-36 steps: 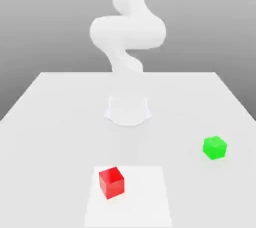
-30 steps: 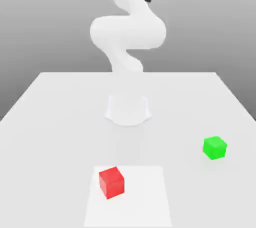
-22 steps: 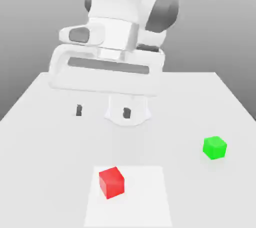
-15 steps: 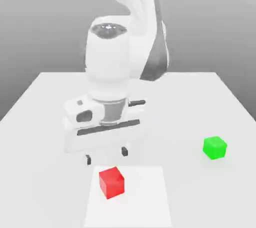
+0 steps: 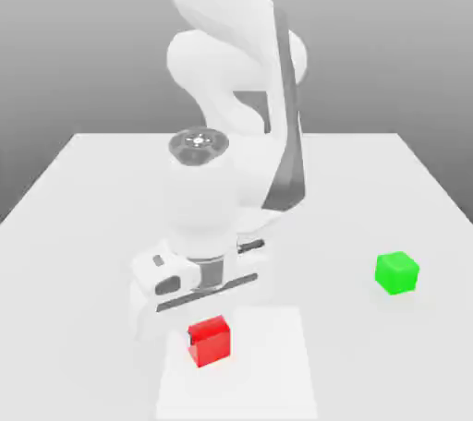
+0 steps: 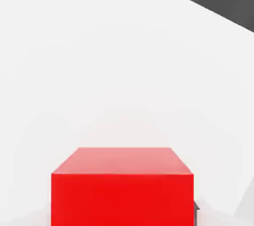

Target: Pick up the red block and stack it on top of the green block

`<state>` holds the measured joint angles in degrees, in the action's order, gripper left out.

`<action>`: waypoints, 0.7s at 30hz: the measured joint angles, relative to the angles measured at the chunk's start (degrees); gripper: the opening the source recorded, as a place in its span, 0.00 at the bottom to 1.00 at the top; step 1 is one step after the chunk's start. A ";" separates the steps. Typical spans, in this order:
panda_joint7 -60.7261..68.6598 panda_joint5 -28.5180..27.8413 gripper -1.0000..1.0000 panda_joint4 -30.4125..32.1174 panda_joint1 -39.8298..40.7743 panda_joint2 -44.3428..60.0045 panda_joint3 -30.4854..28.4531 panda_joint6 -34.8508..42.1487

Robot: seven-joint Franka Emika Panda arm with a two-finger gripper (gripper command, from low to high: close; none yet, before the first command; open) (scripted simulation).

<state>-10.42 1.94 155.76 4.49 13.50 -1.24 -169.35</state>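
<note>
Early stage of the stacking task, with the white square on the tabletop (image 5: 263, 373) as landmark. The red cube (image 5: 211, 342) lies on this square, in the part nearer the robot base and towards the exterior view's left. The Panda gripper (image 5: 210, 331) is lowered over the cube, its fingers closed on the red cube's opposite sides; a dark fingertip (image 6: 196, 214) lies alongside the cube in the hand view. The green cube (image 5: 396, 273) stands off the square, well apart from it on the exterior view's right and nearer the base, with nothing on top. Done, as judged here: the approach and the closing of the grip. Left: lifting the red cube clear of the square, carrying it across to the green cube, lowering it squarely onto the upper face, and releasing it. Lifting appears not to have begun, so most of the task remains.
</note>
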 joint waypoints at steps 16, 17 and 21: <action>8.80 0.96 0.00 3.88 -16.97 -19.61 7.60 14.93; 10.11 1.43 0.00 4.19 -18.62 -20.35 8.72 15.33; 15.45 3.40 0.00 5.54 -25.84 -22.81 13.43 16.47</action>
<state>5.03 5.34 161.30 -21.35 -9.31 12.18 -152.88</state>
